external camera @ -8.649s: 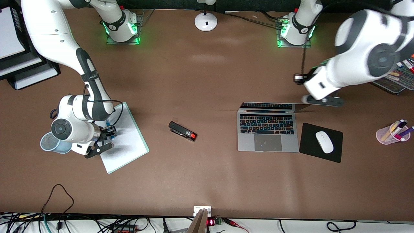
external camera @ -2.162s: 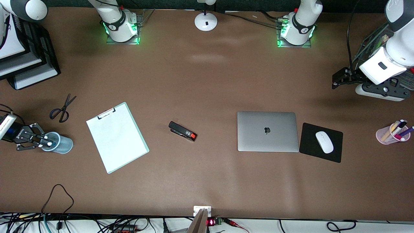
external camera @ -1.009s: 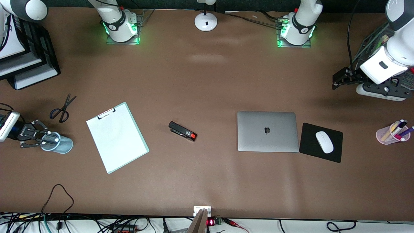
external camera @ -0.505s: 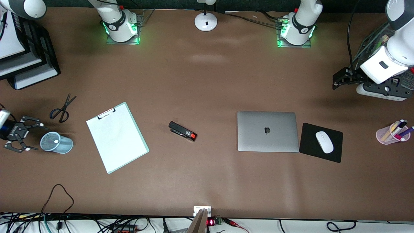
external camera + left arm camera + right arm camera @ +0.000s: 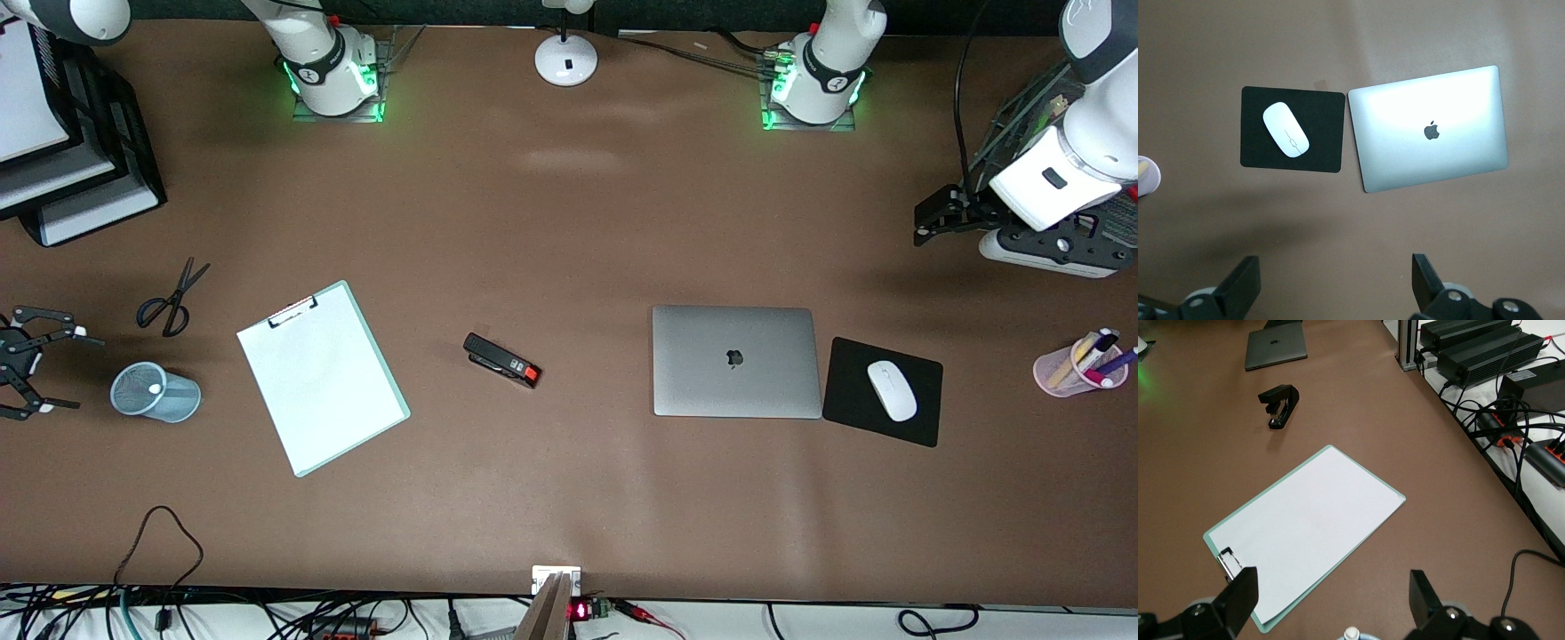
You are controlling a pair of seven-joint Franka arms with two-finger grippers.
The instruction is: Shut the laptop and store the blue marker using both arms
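At frame's left edge, the right end effector (image 5: 40, 367) hangs wide open and empty beside the mesh cup (image 5: 156, 393) holding the blue marker (image 5: 156, 388). Right of centre, the laptop (image 5: 735, 361) lies closed; the left end effector (image 5: 926, 222), open, waits at upper right.

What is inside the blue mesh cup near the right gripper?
Inside the blue mesh cup a whitish round tip stands up, the marker's end. The cup's wall hides the marker's body. The right gripper is open beside it.
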